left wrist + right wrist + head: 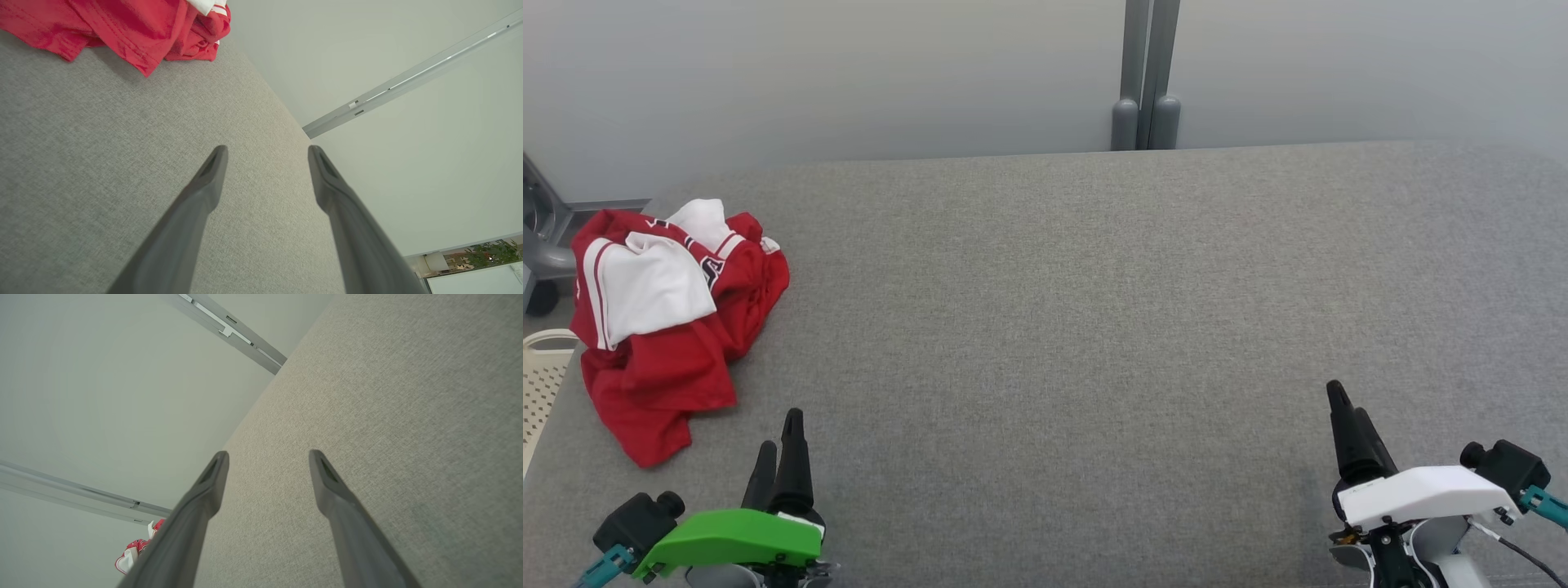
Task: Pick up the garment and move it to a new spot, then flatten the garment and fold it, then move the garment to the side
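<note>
A crumpled red-and-white jersey (662, 359) lies on the worktop (1054, 327) just ahead of the spread left fingers (204, 192). The right fingers (341, 514), well apart from it, are spread too.

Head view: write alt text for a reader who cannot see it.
A crumpled red and white garment lies at the far left of a grey fabric surface. The left claw and right claw rest empty at the bottom corners, neither touching the garment.

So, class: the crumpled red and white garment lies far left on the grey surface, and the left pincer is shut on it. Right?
No: the left pincer is open and clear of the garment, as the left wrist view shows; the rest holds.
</note>
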{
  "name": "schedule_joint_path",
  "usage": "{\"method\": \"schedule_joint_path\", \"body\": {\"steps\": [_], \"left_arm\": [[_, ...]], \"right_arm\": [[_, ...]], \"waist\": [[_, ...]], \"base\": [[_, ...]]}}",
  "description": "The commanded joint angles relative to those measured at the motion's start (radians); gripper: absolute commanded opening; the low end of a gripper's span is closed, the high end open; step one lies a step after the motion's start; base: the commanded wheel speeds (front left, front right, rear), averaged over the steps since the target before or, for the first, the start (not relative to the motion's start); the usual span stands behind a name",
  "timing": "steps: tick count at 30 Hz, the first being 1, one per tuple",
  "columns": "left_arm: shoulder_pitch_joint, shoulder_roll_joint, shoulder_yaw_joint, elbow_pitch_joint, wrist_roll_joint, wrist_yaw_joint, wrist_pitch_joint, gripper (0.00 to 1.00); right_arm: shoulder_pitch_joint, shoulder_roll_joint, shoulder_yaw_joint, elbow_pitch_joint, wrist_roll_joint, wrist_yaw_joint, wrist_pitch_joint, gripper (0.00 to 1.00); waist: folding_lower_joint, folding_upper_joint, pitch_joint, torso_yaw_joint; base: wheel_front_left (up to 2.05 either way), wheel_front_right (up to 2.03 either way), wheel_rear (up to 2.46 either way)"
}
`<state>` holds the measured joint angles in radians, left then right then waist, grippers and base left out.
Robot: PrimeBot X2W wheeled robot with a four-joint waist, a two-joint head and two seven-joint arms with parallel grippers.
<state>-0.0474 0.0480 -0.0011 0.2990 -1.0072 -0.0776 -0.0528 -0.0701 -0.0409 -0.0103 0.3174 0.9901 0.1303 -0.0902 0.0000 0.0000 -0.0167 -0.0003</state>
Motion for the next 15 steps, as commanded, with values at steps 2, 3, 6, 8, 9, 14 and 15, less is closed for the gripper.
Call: {"method": "schedule_joint_path", "body": {"steps": [2,3,6,8,9,14,15], "left_arm": [[-0.027,0.015,-0.006,-0.005,0.059,0.007,-0.014,1.0],[-0.028,0.015,-0.009,-0.003,0.078,0.009,-0.017,1.0],[-0.031,0.019,-0.017,0.001,0.134,0.018,-0.027,1.0],[-0.033,0.023,-0.024,0.005,0.169,0.022,-0.034,1.0],[-0.034,0.024,-0.028,0.006,0.19,0.025,-0.038,1.0],[-0.036,0.03,-0.049,0.03,0.272,0.037,-0.054,1.0],[-0.04,0.032,-0.053,0.032,0.287,0.038,-0.057,1.0]], "right_arm": [[-0.032,-0.006,0.001,0.006,-0.071,0.0,-0.013,1.0],[-0.036,-0.006,0.001,0.011,-0.094,0.0,-0.015,1.0],[-0.044,-0.006,0.004,0.023,-0.157,0.0,-0.02,1.0],[-0.05,-0.006,0.006,0.031,-0.201,0.0,-0.019,1.0],[-0.053,-0.006,0.008,0.034,-0.22,0.0,-0.017,1.0],[-0.063,-0.007,0.024,0.044,-0.329,0.0,-0.01,1.0],[-0.065,-0.007,0.027,0.046,-0.357,0.0,-0.008,1.0]], "waist": [[0.0,0.0,-0.001,0.0],[0.0,0.0,-0.001,0.0],[0.0,0.0,-0.002,0.001],[0.0,0.0,-0.003,0.002],[0.0,0.0,-0.003,0.002],[0.0,0.0,-0.005,0.003],[0.0,0.0,-0.005,0.004]], "base": [[0.0,0.0,0.0],[0.0,0.0,0.0],[0.0,0.0,0.0],[0.0,0.0,0.0],[0.0,0.0,0.0],[0.0,0.0,0.0],[0.0,0.0,0.0]]}}
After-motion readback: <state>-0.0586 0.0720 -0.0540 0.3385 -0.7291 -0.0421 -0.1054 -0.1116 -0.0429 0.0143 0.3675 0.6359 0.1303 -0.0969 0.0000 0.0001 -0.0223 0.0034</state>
